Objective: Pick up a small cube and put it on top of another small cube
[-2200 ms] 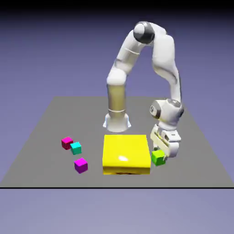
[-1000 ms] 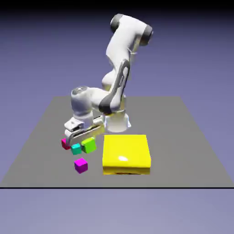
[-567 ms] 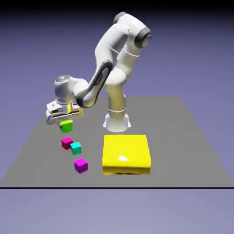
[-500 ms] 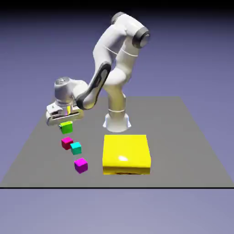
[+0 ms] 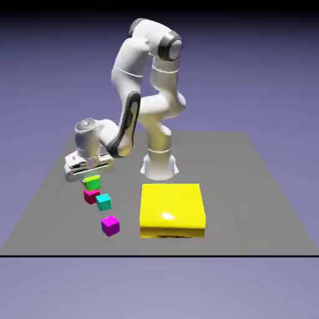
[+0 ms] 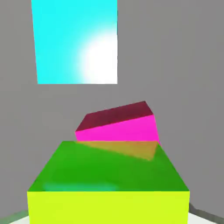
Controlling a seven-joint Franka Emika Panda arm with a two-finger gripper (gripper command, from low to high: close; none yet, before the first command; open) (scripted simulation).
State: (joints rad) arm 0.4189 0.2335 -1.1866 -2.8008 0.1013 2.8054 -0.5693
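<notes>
In the exterior view my gripper (image 5: 91, 175) is shut on the small bright green cube (image 5: 92, 183) and holds it just above the small pink-red cube (image 5: 90, 196). I cannot tell whether the two cubes touch. The hand view has the green cube (image 6: 109, 183) filling its bottom and hiding most of my fingertips. Beyond it the pink-red cube (image 6: 119, 124) shows, turned at an angle to the green one and partly covered by it.
A cyan cube (image 5: 103, 202) sits right beside the pink-red cube, toward the exterior view's right, and appears large in the hand view (image 6: 76, 41). A purple cube (image 5: 110, 225) lies nearer the front edge. A flat yellow block (image 5: 172, 209) rests mid-table on the grey table (image 5: 249, 199).
My gripper carried the green cube across to the exterior view's left, over the pink-red cube. Over the last half second it has lowered the cube close onto it.
</notes>
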